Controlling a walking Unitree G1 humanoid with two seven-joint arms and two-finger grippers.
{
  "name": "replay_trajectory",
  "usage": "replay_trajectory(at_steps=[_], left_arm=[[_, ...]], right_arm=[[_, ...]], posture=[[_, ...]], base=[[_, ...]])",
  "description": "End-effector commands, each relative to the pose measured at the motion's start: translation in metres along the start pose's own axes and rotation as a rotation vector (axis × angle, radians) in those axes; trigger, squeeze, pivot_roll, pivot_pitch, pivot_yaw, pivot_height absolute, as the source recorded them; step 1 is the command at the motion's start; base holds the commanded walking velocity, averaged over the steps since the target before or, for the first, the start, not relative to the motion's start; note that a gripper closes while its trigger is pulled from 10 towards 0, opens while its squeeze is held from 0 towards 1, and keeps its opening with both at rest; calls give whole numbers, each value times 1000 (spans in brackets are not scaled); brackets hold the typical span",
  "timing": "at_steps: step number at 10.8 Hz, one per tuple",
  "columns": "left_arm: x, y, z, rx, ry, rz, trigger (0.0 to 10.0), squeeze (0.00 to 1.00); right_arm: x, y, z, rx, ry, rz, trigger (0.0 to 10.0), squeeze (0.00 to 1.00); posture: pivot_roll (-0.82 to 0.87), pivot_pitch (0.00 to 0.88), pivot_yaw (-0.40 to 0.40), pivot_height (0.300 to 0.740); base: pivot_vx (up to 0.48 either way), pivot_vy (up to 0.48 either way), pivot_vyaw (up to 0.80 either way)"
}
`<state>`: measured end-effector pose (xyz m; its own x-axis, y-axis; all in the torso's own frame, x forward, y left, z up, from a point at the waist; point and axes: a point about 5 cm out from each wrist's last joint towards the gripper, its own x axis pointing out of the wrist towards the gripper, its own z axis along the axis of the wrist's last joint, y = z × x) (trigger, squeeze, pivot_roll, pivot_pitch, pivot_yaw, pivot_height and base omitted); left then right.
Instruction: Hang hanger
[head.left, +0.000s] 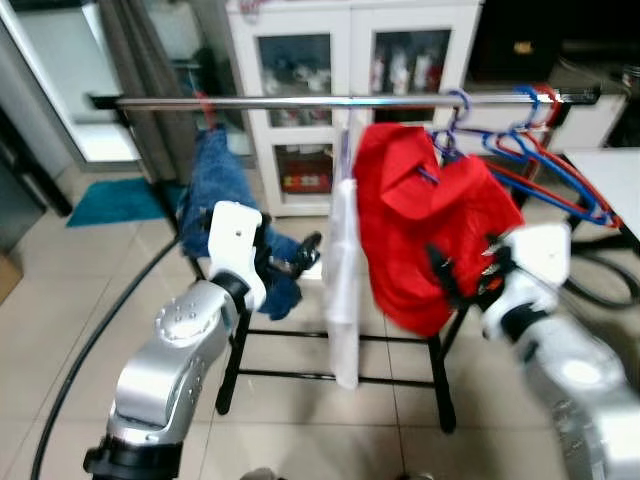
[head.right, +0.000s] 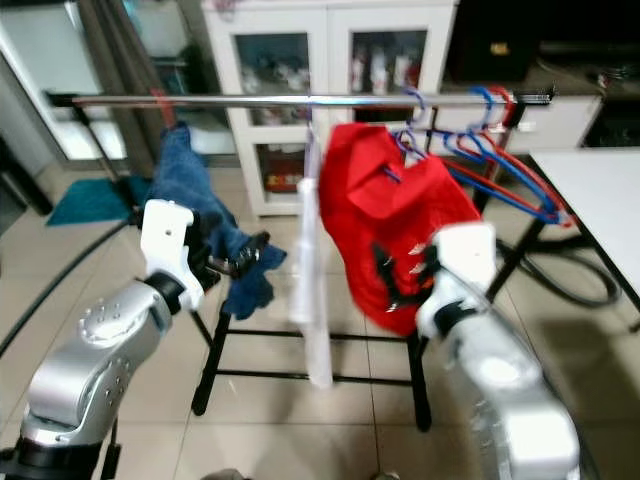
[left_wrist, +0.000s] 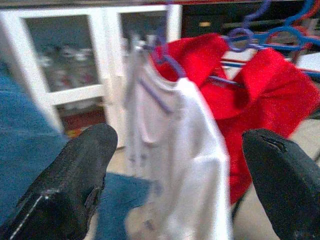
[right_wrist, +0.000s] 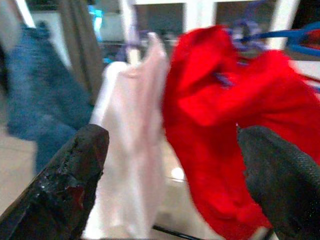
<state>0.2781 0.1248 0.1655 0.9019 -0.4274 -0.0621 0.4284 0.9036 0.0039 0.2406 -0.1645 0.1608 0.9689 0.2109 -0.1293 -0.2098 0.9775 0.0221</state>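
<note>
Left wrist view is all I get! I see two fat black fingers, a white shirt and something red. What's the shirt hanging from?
Observer: From a long silver rail on a black rack; the white shirt hangs near its middle.
Operator: Is there anything on the other side of the shirt?
Observer: Yes, a blue garment hangs from the rail toward the robot's left, just behind the left gripper.
Operator: Where's the other arm?
Observer: The right gripper is raised in front of the red garment, fingers spread, holding nothing.
Operator: Any spare hangers?
Observer: Several empty blue and red hangers crowd the rail's right end.
</note>
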Motion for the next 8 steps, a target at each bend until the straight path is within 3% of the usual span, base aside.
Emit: replay_trajectory(at_steps=[1,2,5,7,8], left_arm=[[-2,6,-3,26,12,27,10000,1000],[-3,7,-2,26,10,31,10000,1000],[-3,8,-1,24,4,34,10000,1000],[-7,1,-9,25,23,-41,10000,1000],[-7,2,-8,33,20,-37,10000,1000]], right_arm=[[2,1,-1,4,-7,-12,10000,1000],[7,-1,-3,20,-9,-18,10000,1000],[14,-3,1,52,-44,-72,10000,1000],[20,-5,2,-34,-61,-153,10000,1000],[23,-6,3,-34,-62,-166,10000,1000]], posture=[[89,0,65,740],[99,0,57,740],[109,0,50,740],[112,0,44,740],[114,0,40,740]], base=[[0,0,800],[0,0,800],[0,0,0],[0,0,0],[240,0,0]])
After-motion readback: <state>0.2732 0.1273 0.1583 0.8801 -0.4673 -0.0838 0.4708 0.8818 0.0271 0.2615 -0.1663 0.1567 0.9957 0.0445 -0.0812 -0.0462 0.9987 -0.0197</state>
